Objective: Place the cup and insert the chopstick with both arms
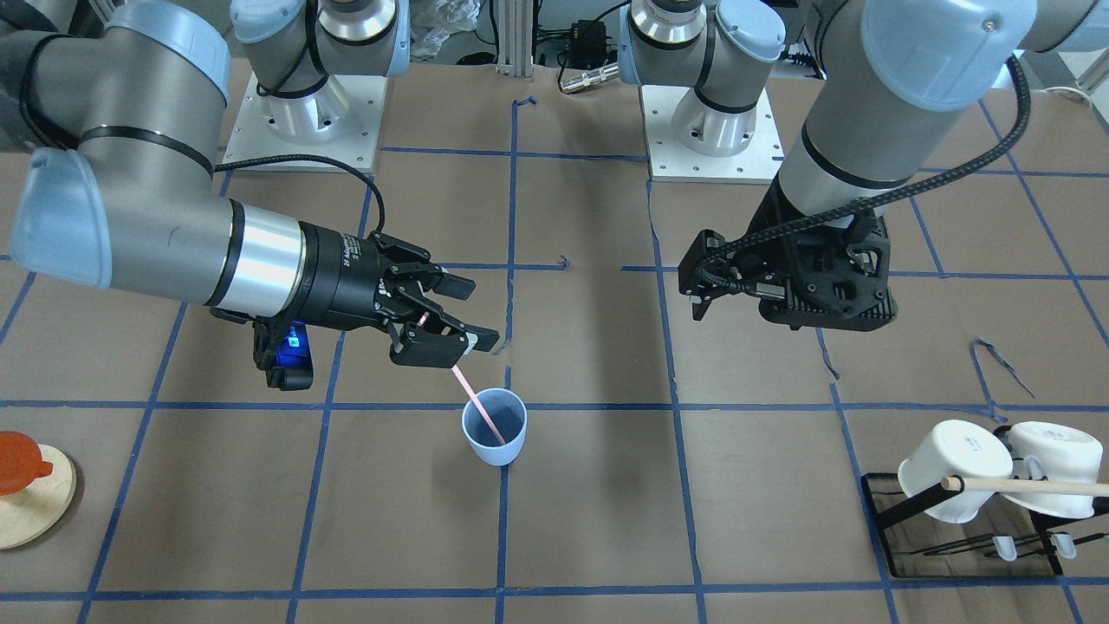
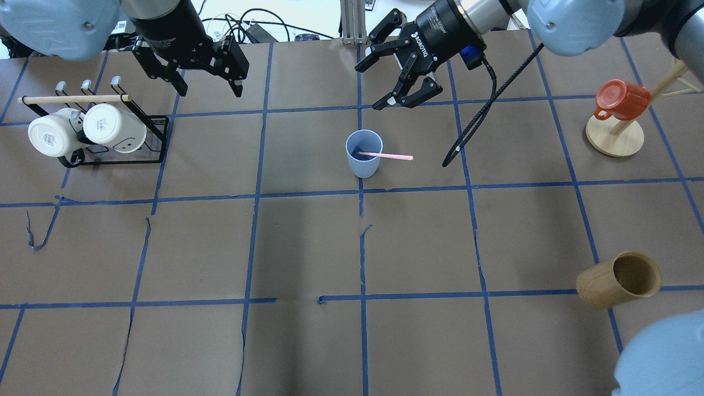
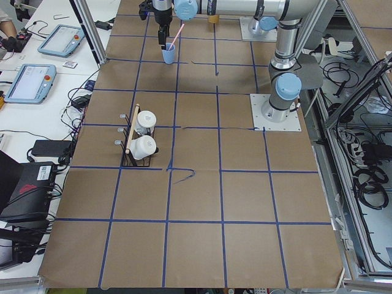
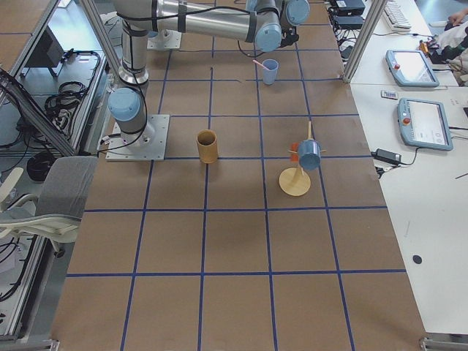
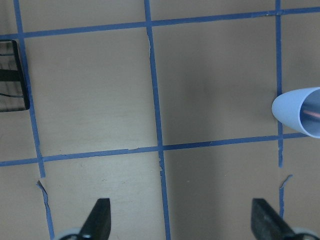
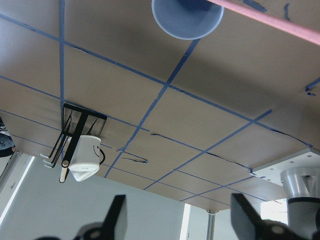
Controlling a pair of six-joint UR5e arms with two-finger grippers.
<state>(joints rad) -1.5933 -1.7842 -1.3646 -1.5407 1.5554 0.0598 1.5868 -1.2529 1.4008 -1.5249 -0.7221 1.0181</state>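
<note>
The pale blue cup point(image 2: 363, 162) stands upright at the middle of the table, also in the front view point(image 1: 494, 433). The pink chopstick point(image 2: 388, 156) rests in it, its top leaning over the rim towards my right side point(image 1: 481, 407). My right gripper point(image 2: 374, 82) is open and hovers above and behind the stick's top point(image 1: 481, 314). Its wrist view shows the cup point(image 6: 187, 20) and the stick point(image 6: 270, 17) beyond the spread fingers, nothing between them. My left gripper point(image 2: 209, 88) is open and empty, raised left of the cup point(image 5: 300, 112).
A black rack point(image 2: 157, 140) with two white mugs point(image 2: 88, 129) and a wooden rod point(image 2: 74, 99) stands at the far left. A red mug point(image 2: 621, 99) hangs on a wooden stand at the far right. A tan bamboo cylinder point(image 2: 619, 280) stands upright, near right.
</note>
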